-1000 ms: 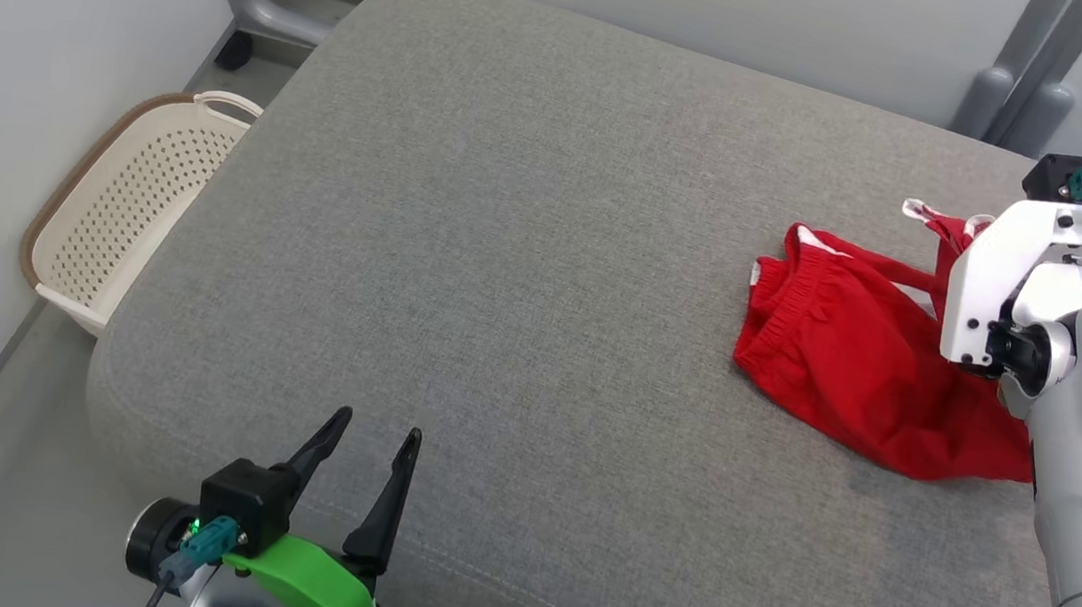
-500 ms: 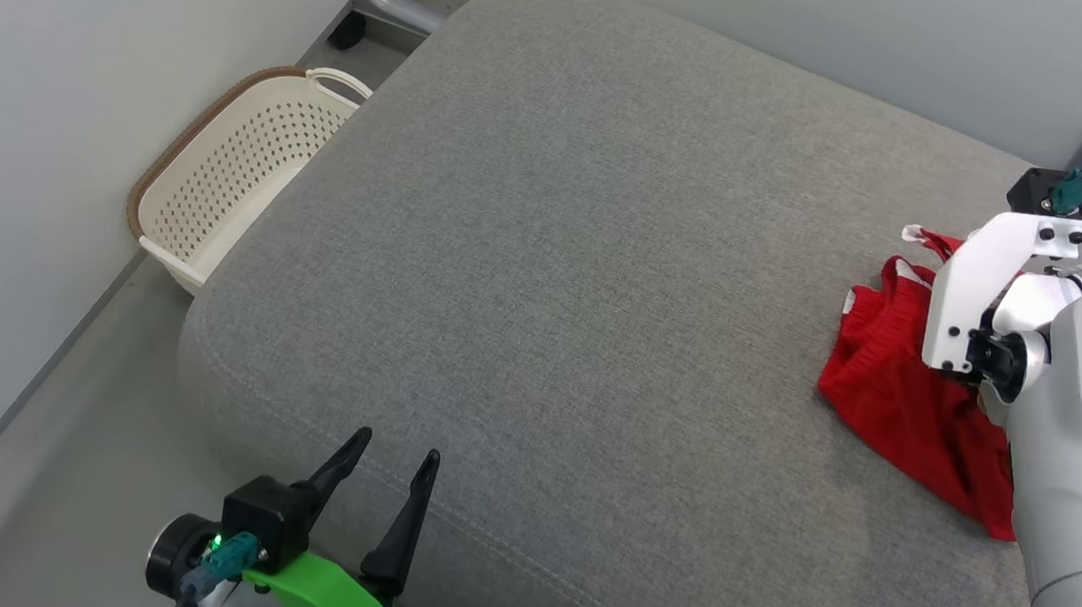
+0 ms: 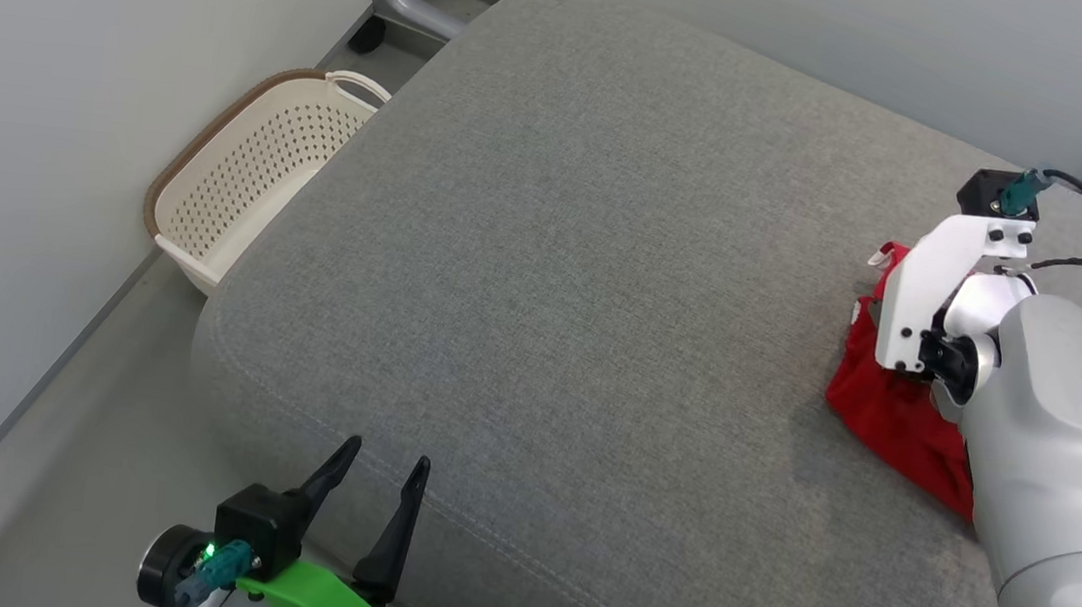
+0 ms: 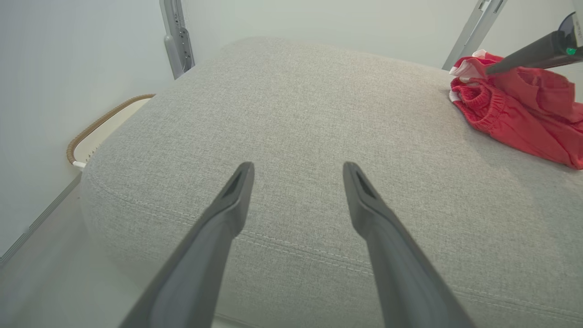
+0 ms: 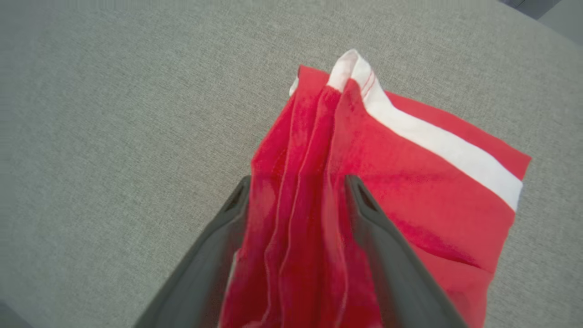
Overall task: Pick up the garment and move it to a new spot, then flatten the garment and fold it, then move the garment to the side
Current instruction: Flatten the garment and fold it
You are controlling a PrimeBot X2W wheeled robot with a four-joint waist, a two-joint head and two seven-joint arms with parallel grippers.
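Looking down from the head, the red garment (image 3: 876, 419) lies bunched at the right edge of a broad grey cushion (image 3: 557, 245), half covered by the right arm (image 3: 1042, 417) and its white wrist bracket (image 3: 920, 283) — that arm's fingers are hidden here. The left gripper (image 3: 387, 453) hangs at the lower left over the cushion's near edge, well apart from the cloth, its two dark fingers spread and holding nothing. A cream perforated basket (image 3: 252, 183) stands on the floor against the cushion's left side.

From the left wrist, the same fingers (image 4: 218, 228) splay wide above the stitched front seam. This angle gives what the head view hides: the garment's gathered elastic waistband (image 4: 483, 98) facing the camera, and one long dark finger (image 4: 524, 54) of the other arm reaching in from the upper right, its tip at a raised fold of cloth.

From the right wrist, the right gripper (image 5: 298, 182) points down at the garment with its fingers parted — released, not pinching. Pleated red fabric rises in a ridge between them, and whether it brushes their inner faces cannot be told. A white stripe (image 5: 437, 146) runs along the flatter panel to the right, with bare grey cushion around the cloth.
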